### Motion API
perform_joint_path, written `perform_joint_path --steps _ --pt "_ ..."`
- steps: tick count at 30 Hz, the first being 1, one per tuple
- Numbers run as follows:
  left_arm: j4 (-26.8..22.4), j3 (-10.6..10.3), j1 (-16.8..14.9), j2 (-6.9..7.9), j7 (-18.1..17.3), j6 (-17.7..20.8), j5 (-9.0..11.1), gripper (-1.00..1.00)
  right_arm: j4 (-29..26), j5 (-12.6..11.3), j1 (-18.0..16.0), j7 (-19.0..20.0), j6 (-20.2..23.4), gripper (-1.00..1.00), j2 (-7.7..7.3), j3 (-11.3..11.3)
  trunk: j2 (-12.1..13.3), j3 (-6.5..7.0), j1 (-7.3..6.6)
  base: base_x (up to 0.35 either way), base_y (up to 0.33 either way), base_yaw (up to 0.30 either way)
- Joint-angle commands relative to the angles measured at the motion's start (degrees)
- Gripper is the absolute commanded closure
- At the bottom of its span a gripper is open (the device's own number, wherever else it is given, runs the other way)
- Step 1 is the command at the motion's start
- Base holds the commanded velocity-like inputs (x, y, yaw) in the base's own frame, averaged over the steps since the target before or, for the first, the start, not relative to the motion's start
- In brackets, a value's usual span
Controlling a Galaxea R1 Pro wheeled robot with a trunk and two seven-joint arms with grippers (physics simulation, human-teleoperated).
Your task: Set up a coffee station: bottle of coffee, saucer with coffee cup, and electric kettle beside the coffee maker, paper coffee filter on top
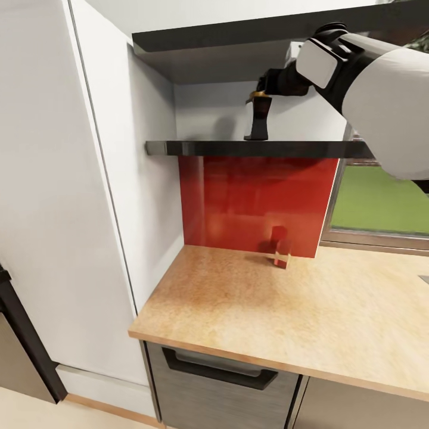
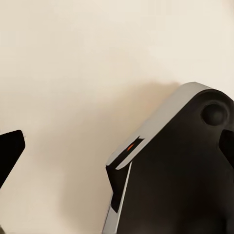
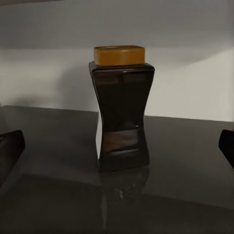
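The bottle of coffee (image 1: 260,119), near-black with a gold-yellow cap, stands upright on the black kitchen shelf (image 1: 196,148). My right arm reaches in from the upper right, and its gripper (image 3: 118,148) is open. In the right wrist view the bottle (image 3: 122,112) stands ahead, centred between the fingertips (image 3: 9,151) and apart from them. My left gripper (image 2: 119,148) is open and holds nothing, over a pale floor and part of the robot's body. The kitchen countertop (image 1: 268,298) lies below the shelf. The coffee maker, paper coffee filter, saucer, coffee cup and electric kettle are out of view.
A small red shaker (image 1: 280,247) stands on the countertop against the red backsplash (image 1: 256,202). A second dark shelf (image 1: 238,36) hangs above the bottle. A tall white cabinet (image 1: 59,179) borders the left. A window (image 1: 381,202) is at the right.
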Motion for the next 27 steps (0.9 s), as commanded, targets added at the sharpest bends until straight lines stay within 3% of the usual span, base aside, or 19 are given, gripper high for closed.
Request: perform_joint_path --steps 1,11,27 --pt "-0.1 0.4 0.0 -0.02 -0.1 0.3 0.2 -1.0 0.1 0.1 -0.1 -0.4 0.0 -1.0 -0.07 -0.5 -0.1 -0.08 0.02 0.13 0.0 0.0" --pt "-0.2 0.4 0.0 0.04 1.0 1.9 0.1 -1.0 0.1 0.1 1.8 -0.4 -0.1 -1.0 -0.24 -0.5 -0.1 -0.08 0.02 0.199 0.0 0.0" --pt "0.1 0.4 0.0 0.01 1.0 1.7 0.5 -1.0 0.1 0.1 3.9 -0.3 -0.5 -1.0 -0.73 -0.5 -0.1 -0.08 0.02 0.018 0.003 0.0"
